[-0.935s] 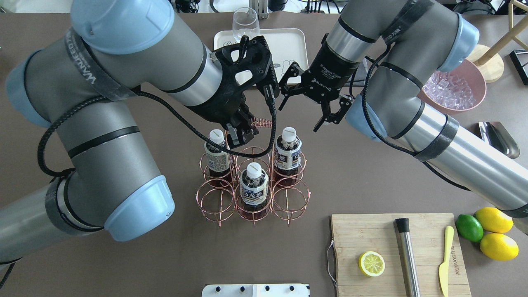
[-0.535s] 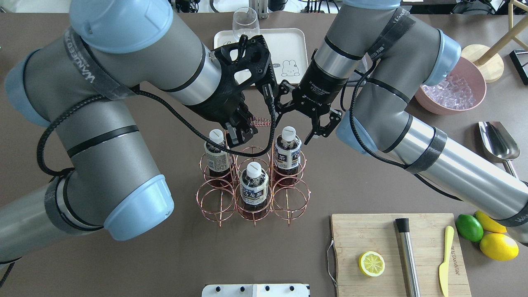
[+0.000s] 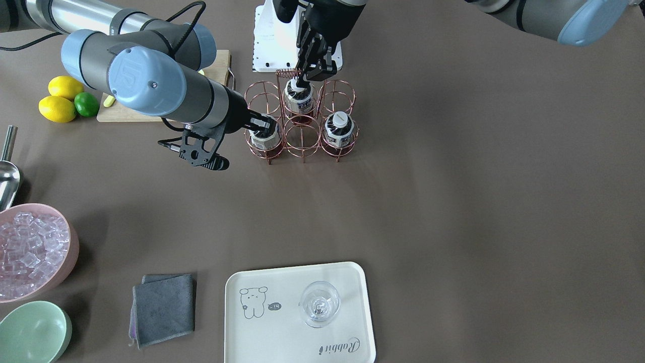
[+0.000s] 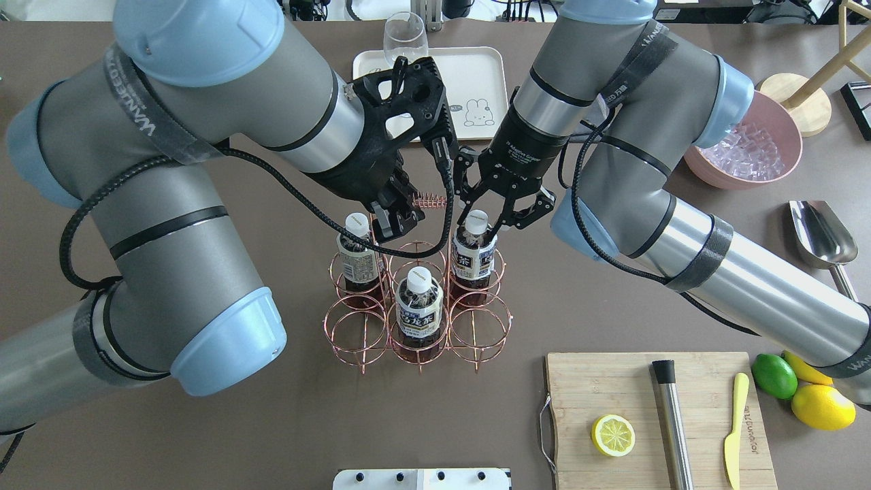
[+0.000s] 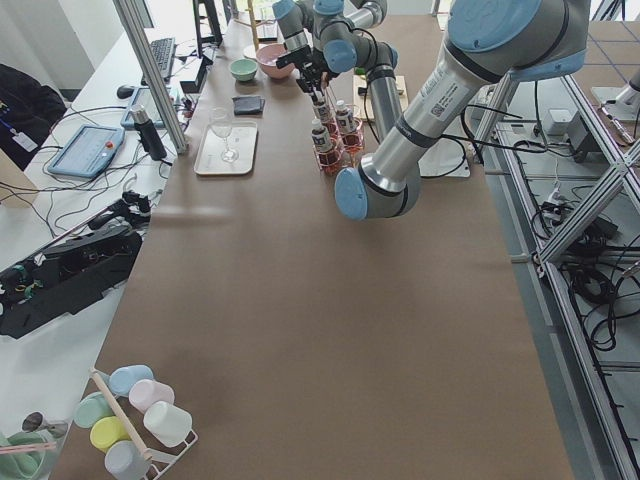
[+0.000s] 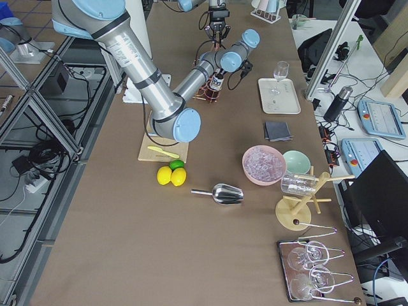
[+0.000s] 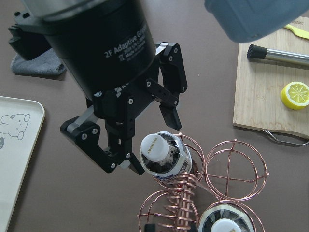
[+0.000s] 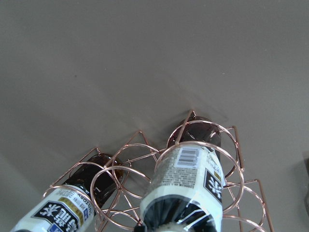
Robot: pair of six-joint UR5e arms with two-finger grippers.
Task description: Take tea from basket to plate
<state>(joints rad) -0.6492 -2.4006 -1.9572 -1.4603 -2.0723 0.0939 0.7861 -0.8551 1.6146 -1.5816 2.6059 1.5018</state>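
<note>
Overhead exterior, left gripper (image 4: pixel 399 226) half-hidden at basket (image 4: pixel 480 331), right gripper (image 4: pixel 479 223) astride tea (image 4: pixel 474 256)

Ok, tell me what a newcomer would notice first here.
The copper basket at mid-table draws the eye: the left gripper grips its coiled handle while the right gripper, jaws open, straddles the cap of the far-right tea bottle. Beyond them, the cream plate holds only a wine glass.

Basket (image 4: pixel 450 325) mid-table, plate (image 4: pixel 488 68) beyond it.
From overhead, 3 tea bottles (image 4: pixel 418 312) fill the basket's far-left, far-right and near-middle cells; a wine glass (image 4: pixel 405 37) stands on the plate; the cutting board (image 4: pixel 599 388) lies near right, carrying 1 lemon half (image 4: pixel 613 435).
</note>
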